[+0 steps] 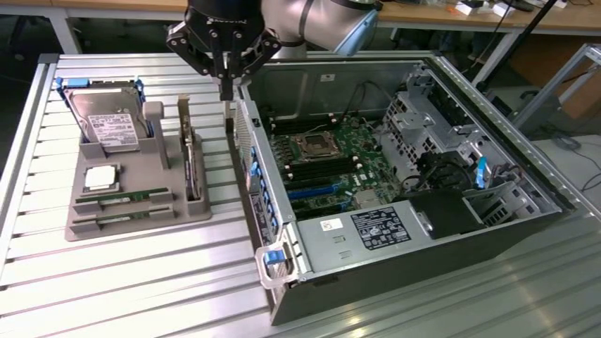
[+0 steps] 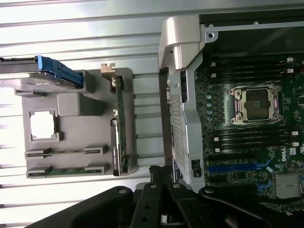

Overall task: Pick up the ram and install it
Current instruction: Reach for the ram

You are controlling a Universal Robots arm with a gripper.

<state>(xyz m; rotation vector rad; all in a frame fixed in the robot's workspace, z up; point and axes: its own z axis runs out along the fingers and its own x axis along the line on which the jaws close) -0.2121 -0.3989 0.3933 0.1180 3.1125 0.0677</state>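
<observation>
ram [image 1: 122,217], a long narrow green circuit-board stick with small dark chips, sits in the outermost slot of the grey moulded parts holder [image 1: 112,232] on the ribbed aluminium worktop [image 1: 141,289]. its identical twin stick [image 1: 122,196] is in the slot just beside it, between it and the square silver processor chip [image 1: 101,177]. both sticks appear to stand on their long edge. their long axis runs across the holder, roughly from the exterior view's left to its right, at right angles to the tall green expansion card [image 1: 193,158] standing upright along the holder's edge on the exterior view's right. the black gripper [image 1: 225,93] hangs high above the strip of worktop between that holder and the open black-and-silver computer case [image 1: 423,282], its jaws closed together with nothing between them. from the jaws the ram lies well apart: down, toward the exterior view's left and nearer that camera, past the upright card. in the wrist view the gripper [image 2: 160,175] points at the gap beside the expansion card [image 2: 121,133], with the ram [image 2: 71,170] off to the far side of it. by my reading neither stick has been lifted yet.
</observation>
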